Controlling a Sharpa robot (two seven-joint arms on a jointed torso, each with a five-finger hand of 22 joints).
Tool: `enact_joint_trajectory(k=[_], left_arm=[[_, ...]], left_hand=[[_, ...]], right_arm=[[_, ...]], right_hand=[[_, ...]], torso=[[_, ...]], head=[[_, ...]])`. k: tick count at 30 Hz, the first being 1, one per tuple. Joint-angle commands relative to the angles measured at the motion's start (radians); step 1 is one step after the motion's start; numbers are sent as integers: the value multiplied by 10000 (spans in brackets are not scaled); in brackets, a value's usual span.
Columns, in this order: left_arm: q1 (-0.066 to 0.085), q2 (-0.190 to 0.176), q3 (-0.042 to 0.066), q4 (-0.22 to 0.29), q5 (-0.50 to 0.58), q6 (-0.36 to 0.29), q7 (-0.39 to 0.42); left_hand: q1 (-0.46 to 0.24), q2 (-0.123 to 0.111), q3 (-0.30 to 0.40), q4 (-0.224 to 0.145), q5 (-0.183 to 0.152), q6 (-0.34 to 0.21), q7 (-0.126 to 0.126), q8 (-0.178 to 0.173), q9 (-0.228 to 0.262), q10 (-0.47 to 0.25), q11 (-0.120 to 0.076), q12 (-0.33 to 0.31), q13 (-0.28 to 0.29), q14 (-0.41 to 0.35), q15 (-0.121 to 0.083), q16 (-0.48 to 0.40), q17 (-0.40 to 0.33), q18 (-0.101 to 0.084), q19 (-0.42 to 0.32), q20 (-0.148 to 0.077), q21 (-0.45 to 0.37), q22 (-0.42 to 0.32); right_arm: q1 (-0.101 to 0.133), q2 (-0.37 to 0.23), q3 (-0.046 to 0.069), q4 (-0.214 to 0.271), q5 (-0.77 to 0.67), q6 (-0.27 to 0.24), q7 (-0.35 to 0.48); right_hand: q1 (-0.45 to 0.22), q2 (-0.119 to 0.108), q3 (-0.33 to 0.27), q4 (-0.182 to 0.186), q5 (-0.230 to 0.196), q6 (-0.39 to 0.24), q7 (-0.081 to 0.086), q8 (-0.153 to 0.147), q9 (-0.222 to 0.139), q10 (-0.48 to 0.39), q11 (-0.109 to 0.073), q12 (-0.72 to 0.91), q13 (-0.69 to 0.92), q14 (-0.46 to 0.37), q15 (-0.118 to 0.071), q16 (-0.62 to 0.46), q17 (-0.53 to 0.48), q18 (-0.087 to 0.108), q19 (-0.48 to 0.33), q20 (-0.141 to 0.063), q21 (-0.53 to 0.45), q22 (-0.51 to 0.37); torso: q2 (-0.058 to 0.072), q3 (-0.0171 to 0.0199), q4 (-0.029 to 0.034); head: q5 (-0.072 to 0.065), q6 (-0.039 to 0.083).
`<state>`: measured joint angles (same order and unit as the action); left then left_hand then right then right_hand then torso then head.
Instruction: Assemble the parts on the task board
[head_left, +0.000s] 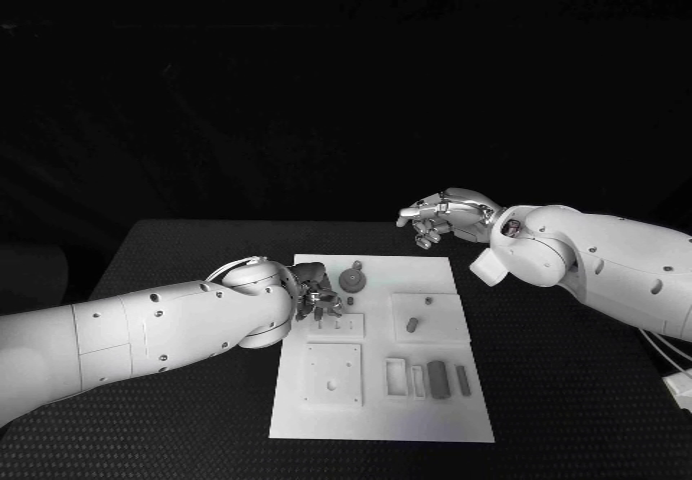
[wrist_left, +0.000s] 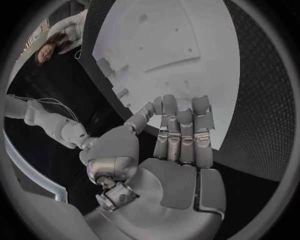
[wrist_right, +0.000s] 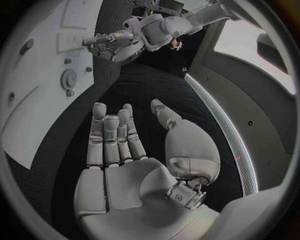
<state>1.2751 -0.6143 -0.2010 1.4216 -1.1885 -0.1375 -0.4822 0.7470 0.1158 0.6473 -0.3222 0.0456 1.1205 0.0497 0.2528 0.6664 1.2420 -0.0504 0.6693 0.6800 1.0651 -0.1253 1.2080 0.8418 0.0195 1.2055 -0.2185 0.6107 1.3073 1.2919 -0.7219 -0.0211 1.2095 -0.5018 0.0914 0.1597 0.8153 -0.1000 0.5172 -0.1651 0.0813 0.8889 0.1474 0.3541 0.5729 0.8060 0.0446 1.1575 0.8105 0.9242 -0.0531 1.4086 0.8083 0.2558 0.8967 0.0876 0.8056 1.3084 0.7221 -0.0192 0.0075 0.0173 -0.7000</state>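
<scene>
The white task board (head_left: 433, 425) lies in the middle of the black table. A round gear part (head_left: 353, 277) sits near its far edge, a small peg (head_left: 413, 324) stands on a raised square, and slim bar parts (head_left: 437, 379) lie at the near right. My left hand (head_left: 319, 298) hovers over the board's far left, just beside the gear, fingers pointing down. In the left wrist view its fingers (wrist_left: 181, 132) are closed on a small part above the board (wrist_left: 175, 45). My right hand (head_left: 444, 215) hangs over the table beyond the board's far right corner, empty with fingers (wrist_right: 112, 135) apart.
A square plate with holes (head_left: 332, 378) occupies the board's near left. The right wrist view shows the gear (wrist_right: 67, 78) on the board (wrist_right: 37, 65) and my left hand (wrist_right: 115, 45) beside it. Black table (head_left: 577, 400) surrounds the board on all sides.
</scene>
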Motion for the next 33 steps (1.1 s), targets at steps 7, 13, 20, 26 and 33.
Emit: enact_joint_trajectory(k=[7, 13, 20, 26, 33], left_arm=[[7, 156, -172, -150, -310, 114, -261], [2, 271, -293, -296, -281, 55, -231], [-1, 321, -294, -382, -263, 83, -218], [-13, 398, -296, -460, -251, 157, -211], [-23, 443, -300, -462, -151, 366, -184]], left_hand=[[-336, 340, 599, 270, 808, 541, -159, 1122, 400, 75, -87, 213, 85, 170, -229, 266, -142, 353, -29, -180, 453, 265], [-668, 367, 977, 277, 1034, 606, -220, 1250, 520, 131, -149, 358, 141, 196, -311, 474, -238, 340, -65, -281, 784, 253], [-878, 407, 1132, 274, 1175, 641, -245, 1313, 577, 170, -175, 422, 164, 224, -346, 570, -293, 336, -55, -322, 928, 246], [-995, 427, 1202, 273, 1232, 676, -271, 1366, 619, 211, -203, 476, 186, 256, -375, 644, -317, 342, -27, -352, 1023, 245], [-1066, 439, 1240, 275, 1269, 696, -287, 1400, 646, 236, -220, 511, 199, 277, -397, 691, -335, 344, -8, -371, 1082, 241]], right_arm=[[4, 96, 5, -22, -641, -333, 142], [4, 138, 4, -4, -677, -853, 48], [4, 178, 4, 30, -749, -2144, 295], [4, 202, 3, 90, -728, -2424, 422], [3, 274, 1, 128, -710, -2414, 477]], right_hand=[[-215, -28, -125, 56, -31, -61, 5, -68, -11, -33, 5, 28, -14, -45, -25, 24, -15, 60, -22, 13, -50, 142], [-217, -4, -120, 56, -26, -59, 3, -67, -10, -32, 4, 29, -14, -44, -26, 25, -17, 60, -19, 8, -50, 142], [-98, 43, -96, -180, -22, -371, 136, -252, -102, -146, 109, -127, -137, -143, 63, -80, -94, 60, -120, 14, -128, 134], [-144, 157, 164, -568, -17, -749, 400, -415, -299, -556, 585, -2139, -1844, -1294, 754, -2434, -1304, -222, -1729, 572, -1734, -564], [-107, 250, 387, -774, -20, -1376, 606, -539, -679, -373, 1272, -5352, -4742, -2288, 2306, -7113, -3548, -792, -4037, 1242, -4132, -1725]], torso=[[-9, -3, 16], [5, -18, -3], [2, -14, 9], [4, -21, 2], [1, -13, 6]], head=[[6, -81], [24, -90], [20, -101], [4, -98], [-16, -99]])
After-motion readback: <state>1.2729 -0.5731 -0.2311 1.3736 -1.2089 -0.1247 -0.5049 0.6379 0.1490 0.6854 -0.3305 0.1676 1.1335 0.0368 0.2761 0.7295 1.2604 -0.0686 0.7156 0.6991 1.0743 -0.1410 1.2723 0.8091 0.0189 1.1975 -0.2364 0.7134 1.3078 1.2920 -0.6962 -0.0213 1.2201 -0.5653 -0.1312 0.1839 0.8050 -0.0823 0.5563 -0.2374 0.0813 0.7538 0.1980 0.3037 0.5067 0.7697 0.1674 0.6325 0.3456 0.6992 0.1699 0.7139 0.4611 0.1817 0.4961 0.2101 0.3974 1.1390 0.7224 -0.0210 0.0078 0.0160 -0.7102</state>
